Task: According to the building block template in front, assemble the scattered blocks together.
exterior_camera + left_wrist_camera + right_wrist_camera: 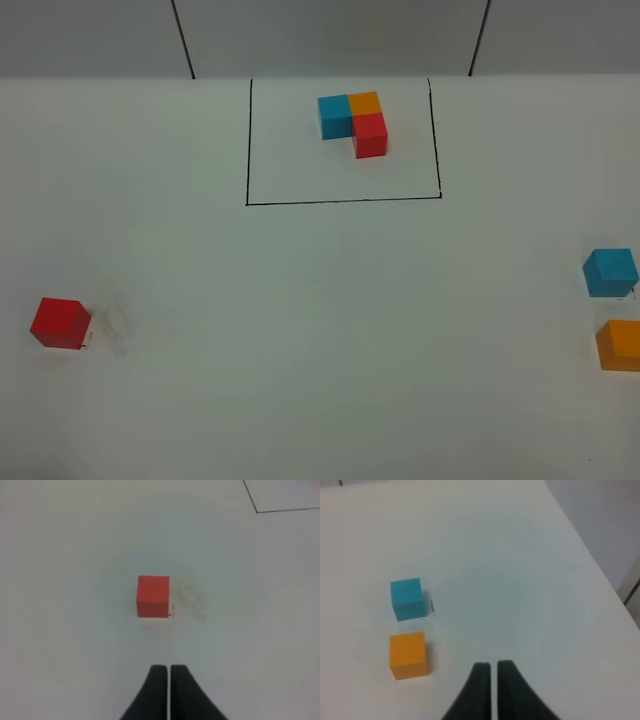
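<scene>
one red cube (60,322) left; blue (610,272), orange (620,344) right

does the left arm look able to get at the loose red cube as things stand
Probably yes. The red cube sits by itself on the table, straight ahead of the left gripper with nothing between them. The jaws look shut, so they would have to open first.
</scene>
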### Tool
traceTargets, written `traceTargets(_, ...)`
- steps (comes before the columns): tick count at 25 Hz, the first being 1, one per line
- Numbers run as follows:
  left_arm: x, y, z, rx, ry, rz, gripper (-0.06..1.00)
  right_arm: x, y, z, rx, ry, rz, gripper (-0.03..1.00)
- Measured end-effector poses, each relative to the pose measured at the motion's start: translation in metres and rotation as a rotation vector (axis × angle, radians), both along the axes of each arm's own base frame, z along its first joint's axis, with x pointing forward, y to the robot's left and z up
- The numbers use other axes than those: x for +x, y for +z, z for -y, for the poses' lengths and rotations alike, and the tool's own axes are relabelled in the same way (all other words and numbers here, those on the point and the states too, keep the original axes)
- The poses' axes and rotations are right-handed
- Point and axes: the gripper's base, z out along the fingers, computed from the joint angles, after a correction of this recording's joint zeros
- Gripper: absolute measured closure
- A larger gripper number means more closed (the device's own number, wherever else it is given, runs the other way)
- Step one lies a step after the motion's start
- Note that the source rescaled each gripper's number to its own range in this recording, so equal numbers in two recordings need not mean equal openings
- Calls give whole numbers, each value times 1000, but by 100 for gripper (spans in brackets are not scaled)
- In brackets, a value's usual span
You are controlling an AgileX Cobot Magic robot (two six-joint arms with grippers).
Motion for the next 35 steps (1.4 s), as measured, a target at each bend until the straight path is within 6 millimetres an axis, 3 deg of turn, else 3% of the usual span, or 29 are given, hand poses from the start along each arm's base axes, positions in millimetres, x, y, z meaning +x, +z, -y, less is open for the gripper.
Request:
traceTargets(3,0,0,-1,6,4,0,74,0,0,0,0,0,0,97)
traceTargets(10,0,1,-11,89,87,3,12,0,0,0,0,0,0,97)
traceTargets(13,0,1,-13,85,118,9,-3,0,0,0,0,0,0,97)
traceTargets(17,0,2,-15,83,137,15,-5,0,0,0,0,0,0,97)
traceTargets(25,0,1,-15,81,149,15,7,0,0,0,0,0,0,97)
traceTargets(35,0,2,-16,74,162,17,8,0,0,0,0,0,0,97)
